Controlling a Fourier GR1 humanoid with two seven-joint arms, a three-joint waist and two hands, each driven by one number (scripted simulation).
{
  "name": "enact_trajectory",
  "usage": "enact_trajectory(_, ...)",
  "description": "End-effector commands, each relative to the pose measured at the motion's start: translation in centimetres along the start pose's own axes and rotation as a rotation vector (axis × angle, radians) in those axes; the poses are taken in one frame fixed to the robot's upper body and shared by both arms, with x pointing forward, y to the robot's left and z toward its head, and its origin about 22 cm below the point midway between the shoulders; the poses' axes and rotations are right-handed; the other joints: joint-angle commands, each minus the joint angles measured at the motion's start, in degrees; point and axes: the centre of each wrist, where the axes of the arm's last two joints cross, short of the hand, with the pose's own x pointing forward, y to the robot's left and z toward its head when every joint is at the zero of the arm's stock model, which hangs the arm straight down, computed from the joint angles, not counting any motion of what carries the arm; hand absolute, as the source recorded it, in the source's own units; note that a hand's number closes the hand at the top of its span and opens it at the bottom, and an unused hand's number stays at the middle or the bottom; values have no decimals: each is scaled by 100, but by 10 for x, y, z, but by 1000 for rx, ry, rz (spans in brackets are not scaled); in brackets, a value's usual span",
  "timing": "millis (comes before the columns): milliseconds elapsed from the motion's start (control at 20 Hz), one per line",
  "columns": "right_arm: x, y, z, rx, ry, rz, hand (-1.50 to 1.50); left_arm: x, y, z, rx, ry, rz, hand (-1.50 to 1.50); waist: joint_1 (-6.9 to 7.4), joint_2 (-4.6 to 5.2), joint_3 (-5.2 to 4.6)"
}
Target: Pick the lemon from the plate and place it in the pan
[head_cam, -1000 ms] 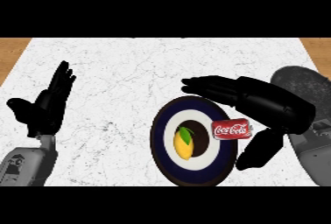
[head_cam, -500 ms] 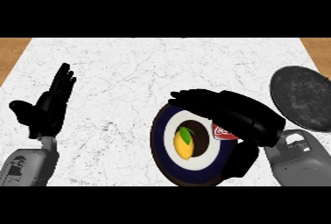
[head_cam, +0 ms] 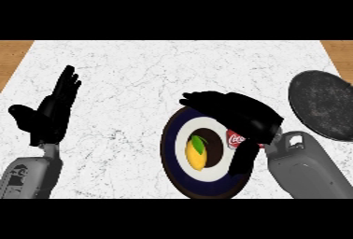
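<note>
A yellow lemon [head_cam: 196, 152] with a green leaf lies in the middle of a plate [head_cam: 178, 179] with a dark blue rim and white ring, at the lower centre of the marble counter. My right hand [head_cam: 241, 116] hovers over the plate's upper right, fingers stretched toward the left and thumb hanging down beside the lemon; it holds nothing. A dark round pan [head_cam: 324, 103] sits at the right edge. My left hand [head_cam: 50, 112] rests at the left with fingers up.
A red soda can [head_cam: 236, 138] lies at the plate's right side, mostly covered by my right hand. Wooden floor shows past the counter's far corners.
My right hand has moved left and closer, coming over the plate and covering most of the can. The left hand has stayed put.
</note>
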Motion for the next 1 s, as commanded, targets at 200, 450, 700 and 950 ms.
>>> enact_trajectory(200,-14,19,-9,101,-5,23,-150,0,-11,-3,-1,3,5,0,-12,-2,0)
enact_trajectory(450,1,37,-18,133,3,67,-150,-2,7,7,15,3,13,0,-10,-7,0)
enact_trajectory(700,5,50,-44,155,30,120,-150,1,-26,-10,5,-20,1,0,-17,2,0)
enact_trajectory(950,-3,58,-56,184,111,234,-150,3,-9,11,-15,-1,2,0,37,-5,1)
